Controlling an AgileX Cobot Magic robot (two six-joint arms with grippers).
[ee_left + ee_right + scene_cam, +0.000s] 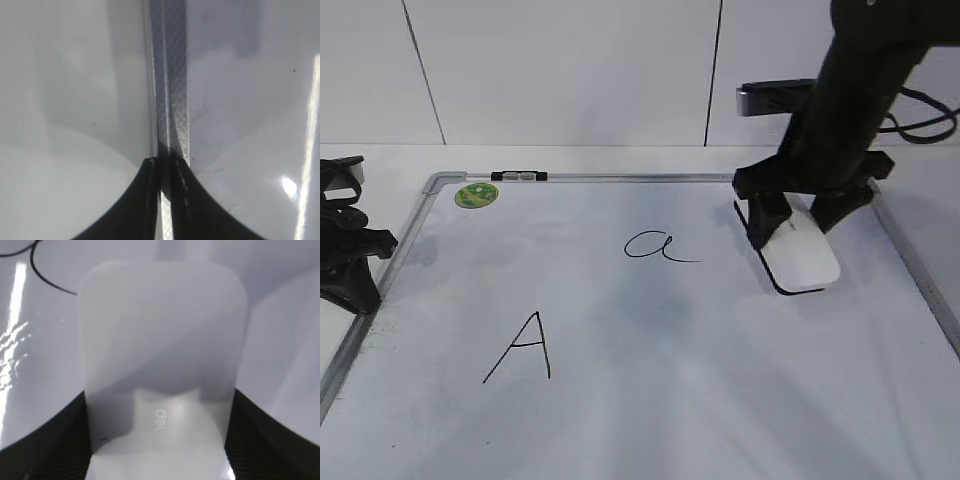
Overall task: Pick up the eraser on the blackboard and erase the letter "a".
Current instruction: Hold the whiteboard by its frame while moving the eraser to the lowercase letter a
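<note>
While the white eraser is held above the blackboard, the right gripper sits low over its far end, with one black finger on each long side. From the right wrist camera, the eraser fills the space between the two black fingers and looks to touch both, so the gripper looks closed on it. Small grey letters show on top of the eraser near the camera. Its thin black bottom edge is clear of the board. It has been lifted.

Above the board, the eraser is near the right side, close to the grey frame there. Left of it, a little apart, is the small curly letter "a", drawn in thin black line with a tail that points toward the eraser. Lower down and farther left is a big pointy "A". A round green sticker sits in the far left corner of the board.

At the left edge of the board rests the left gripper. Seen from its own camera, its two black fingers are almost together, just over the grey metal frame, and they hold nothing
</note>
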